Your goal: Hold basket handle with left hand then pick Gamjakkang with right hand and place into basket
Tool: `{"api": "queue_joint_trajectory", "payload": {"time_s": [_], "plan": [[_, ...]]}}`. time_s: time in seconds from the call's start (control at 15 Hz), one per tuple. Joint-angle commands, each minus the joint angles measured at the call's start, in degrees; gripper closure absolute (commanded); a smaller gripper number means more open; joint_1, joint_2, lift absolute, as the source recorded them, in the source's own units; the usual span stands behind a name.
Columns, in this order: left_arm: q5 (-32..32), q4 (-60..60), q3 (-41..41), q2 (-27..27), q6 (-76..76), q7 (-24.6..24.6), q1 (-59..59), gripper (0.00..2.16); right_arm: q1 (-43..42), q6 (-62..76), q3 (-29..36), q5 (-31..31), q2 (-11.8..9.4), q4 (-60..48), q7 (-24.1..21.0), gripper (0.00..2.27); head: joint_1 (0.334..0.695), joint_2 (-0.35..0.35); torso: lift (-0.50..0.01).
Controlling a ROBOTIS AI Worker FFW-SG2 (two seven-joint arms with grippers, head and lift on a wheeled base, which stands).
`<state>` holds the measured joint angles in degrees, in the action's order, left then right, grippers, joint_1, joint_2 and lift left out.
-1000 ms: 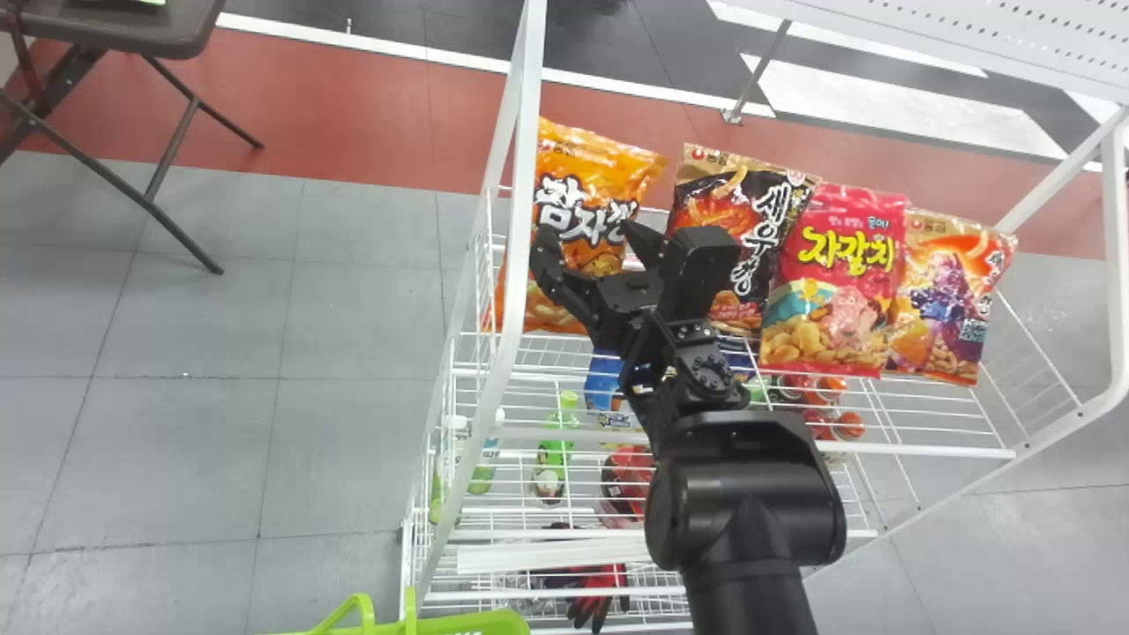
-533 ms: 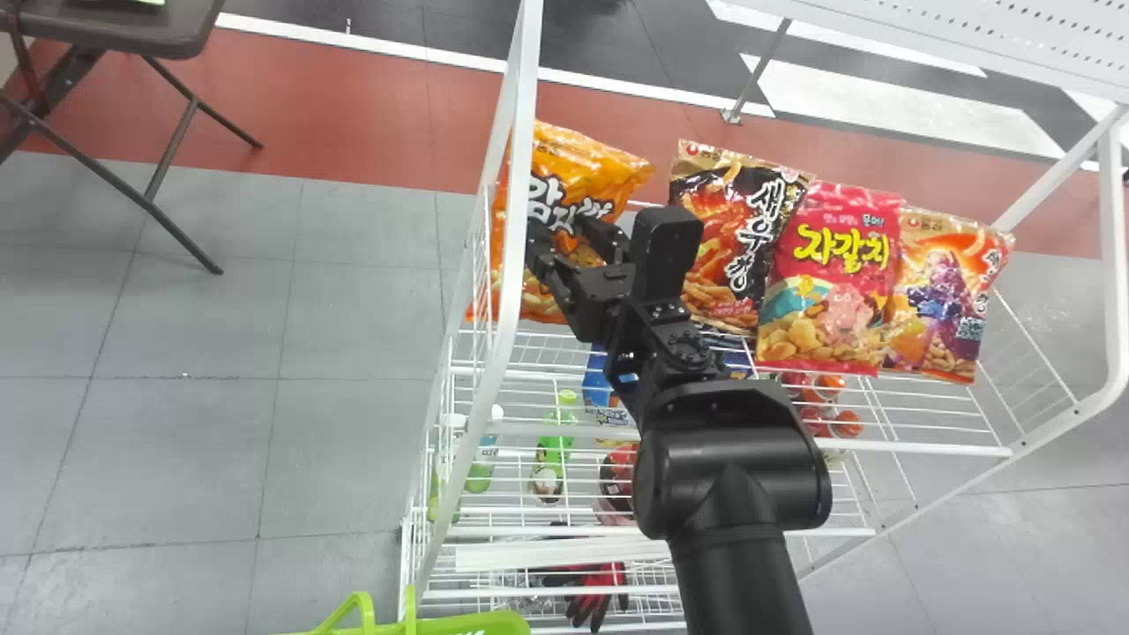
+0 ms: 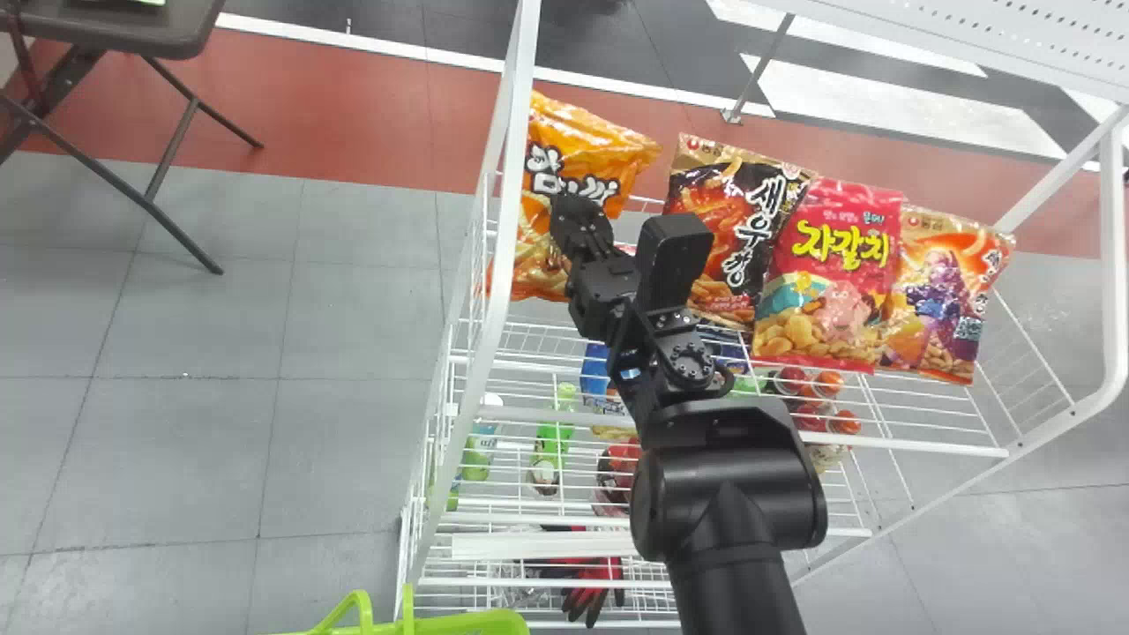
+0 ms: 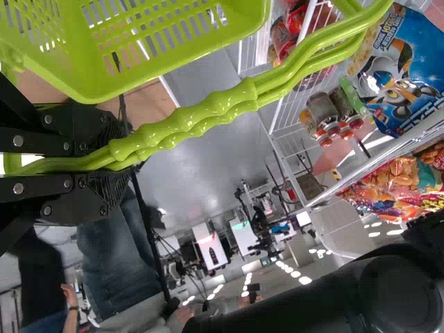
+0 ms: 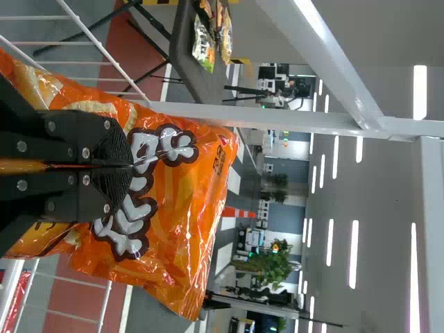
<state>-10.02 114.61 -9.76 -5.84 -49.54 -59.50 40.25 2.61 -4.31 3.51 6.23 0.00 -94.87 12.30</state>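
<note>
My right gripper [image 3: 582,231] is at the front face of the orange Gamjakkang bag [image 3: 586,159], at the left end of the top shelf. In the right wrist view the right gripper [image 5: 128,166] is shut on a pinched fold of the Gamjakkang bag [image 5: 177,229]. The green basket [image 3: 467,623] shows at the head view's bottom edge. In the left wrist view my left gripper [image 4: 114,163] is shut on the handle [image 4: 201,121] of the basket [image 4: 90,76].
Right of the orange bag stand a black-and-brown bag [image 3: 732,229], a pink bag [image 3: 833,273] and an orange-purple bag [image 3: 944,295]. The rack's white post [image 3: 507,203] rises close to the left. Bottles and boxes stand on the lower wire shelves.
The right gripper moved left onto the orange bag and its spread fingers came together on it. The bag has shifted slightly up in the head view over the last half second.
</note>
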Motion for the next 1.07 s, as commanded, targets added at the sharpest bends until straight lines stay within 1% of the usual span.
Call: {"api": "queue_joint_trajectory", "payload": {"time_s": [0.0,0.2,0.4,0.53,0.73,0.87,1.0], "plan": [[0.0,0.08,0.0,0.04,0.01,0.0,0.09,2.15,0.55,0.49,0.0,-0.17,0.05,-0.75,-0.79,2.24,0.695,-0.35,-0.018],[0.0,0.35,0.0,0.04,0.19,0.09,0.35,2.15,4.07,0.13,0.0,-1.05,0.05,-6.11,-1.23,2.24,0.695,-0.35,-0.018],[0.09,0.79,-0.09,-0.05,0.36,0.0,0.62,2.15,10.57,-2.15,0.71,-3.16,0.05,-16.75,-1.23,2.24,0.695,-0.35,-0.018],[0.09,0.96,-0.09,-0.05,0.71,-0.09,0.88,2.15,15.49,-6.19,2.55,-6.32,-0.44,-24.57,-0.87,2.24,0.695,-0.35,-0.018],[0.09,1.05,-0.09,-0.23,1.07,-0.44,0.97,2.15,23.84,-11.29,6.77,-10.89,-0.7,-35.47,0.71,2.24,0.695,-0.35,-0.018],[0.09,1.05,-0.18,-0.23,1.24,-0.61,1.06,2.15,28.76,-20.08,10.02,-14.23,-1.23,-42.24,2.47,2.24,0.695,-0.35,-0.018],[0.09,1.05,-0.26,-0.23,1.24,-0.7,1.06,2.15,33.33,-28.52,13.36,-17.75,-1.23,-47.34,5.19,2.24,0.695,-0.35,-0.018]]}}
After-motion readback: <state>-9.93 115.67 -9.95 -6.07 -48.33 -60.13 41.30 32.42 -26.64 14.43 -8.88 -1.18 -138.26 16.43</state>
